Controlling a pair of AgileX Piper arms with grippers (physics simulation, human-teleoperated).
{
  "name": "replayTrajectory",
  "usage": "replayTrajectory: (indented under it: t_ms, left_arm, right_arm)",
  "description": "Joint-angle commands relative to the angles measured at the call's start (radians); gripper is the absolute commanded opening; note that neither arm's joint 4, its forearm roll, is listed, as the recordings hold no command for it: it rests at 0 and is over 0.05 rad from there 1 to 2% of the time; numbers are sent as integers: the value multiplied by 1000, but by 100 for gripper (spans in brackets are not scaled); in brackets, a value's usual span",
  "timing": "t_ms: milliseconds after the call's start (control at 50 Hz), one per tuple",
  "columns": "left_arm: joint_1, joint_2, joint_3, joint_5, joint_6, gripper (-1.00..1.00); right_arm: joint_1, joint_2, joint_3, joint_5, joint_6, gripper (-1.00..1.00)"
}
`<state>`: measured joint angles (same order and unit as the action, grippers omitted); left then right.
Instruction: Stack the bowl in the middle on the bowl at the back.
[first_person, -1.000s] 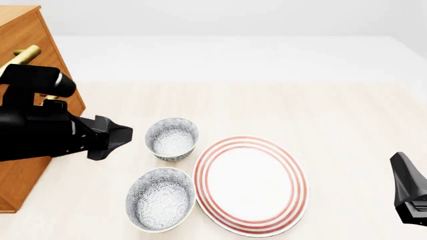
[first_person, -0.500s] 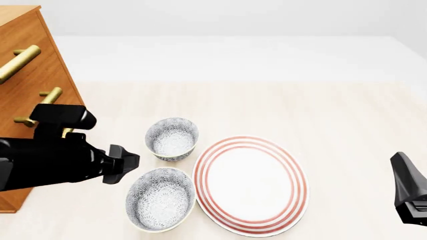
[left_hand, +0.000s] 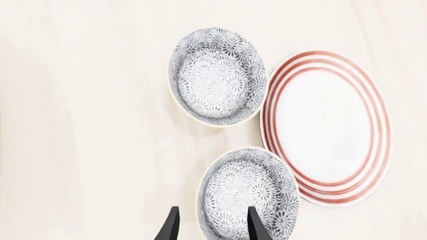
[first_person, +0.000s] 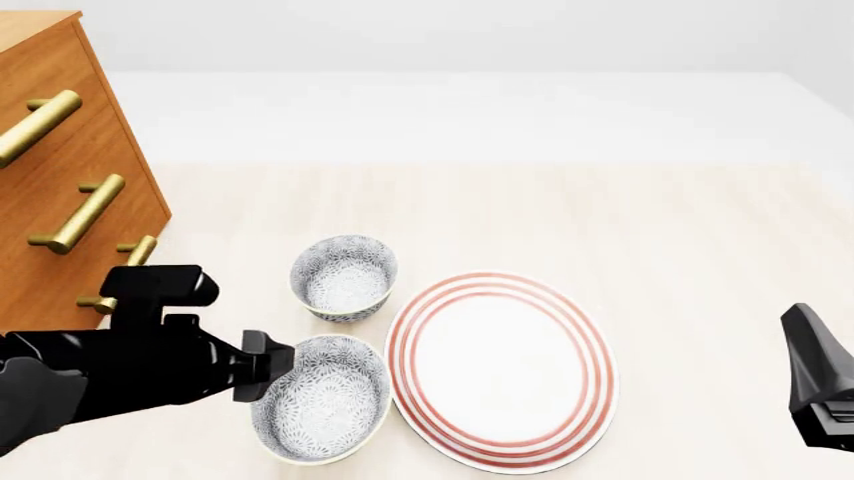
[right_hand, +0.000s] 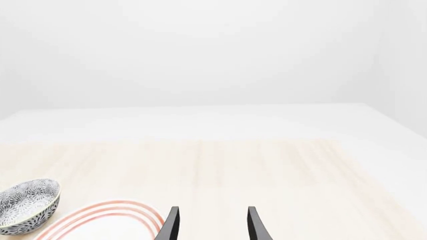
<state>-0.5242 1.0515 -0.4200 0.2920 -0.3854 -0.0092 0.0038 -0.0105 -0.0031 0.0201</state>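
Note:
The bowl in the middle (first_person: 322, 398) is the nearer of two white, grey-speckled bowls; it also shows in the left wrist view (left_hand: 247, 192). Beyond it stands the bowl at the back (first_person: 344, 277), seen too from the left wrist (left_hand: 217, 76) and at the edge of the right wrist view (right_hand: 27, 205). My left gripper (first_person: 274, 368) is open at the nearer bowl's left rim, its fingers (left_hand: 172, 226) straddling that rim, one outside and one over the inside. My right gripper (first_person: 801, 325) hangs open and empty at the table's right edge, far from both bowls.
A large white plate with red rings (first_person: 501, 370) lies just right of both bowls, nearly touching the nearer one. A wooden dresser with brass handles (first_person: 67, 180) stands at the left, close behind my left arm.
My left arm has come down and toward the near side, from beside the dresser and back bowl to the nearer bowl's left rim. The right arm and the bowls have not moved.

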Motion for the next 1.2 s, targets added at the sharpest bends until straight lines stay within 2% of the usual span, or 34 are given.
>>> replayTrajectory:
  t_ms: [20, 520, 820, 840, 940, 1200]
  left_arm:
    - [-6, 59, 60, -111, -44, 100]
    - [-26, 216, 158, -341, -83, 100]
    - [-6, 230, 165, -356, -68, 100]
    - [-6, 225, 165, -351, -69, -100]
    - [18, 198, 147, -310, -41, -100]
    - [32, 114, 133, -224, -23, -100]
  right_arm:
    - [0, 0, -1, 0, 0, 100]
    - [1, 0, -1, 0, 1, 100]
    - [1, 1, -2, 0, -1, 100]
    - [1, 1, -2, 0, -1, 100]
    - [1, 1, -2, 0, 0, 100]
    - [2, 1, -2, 1, -5, 100]
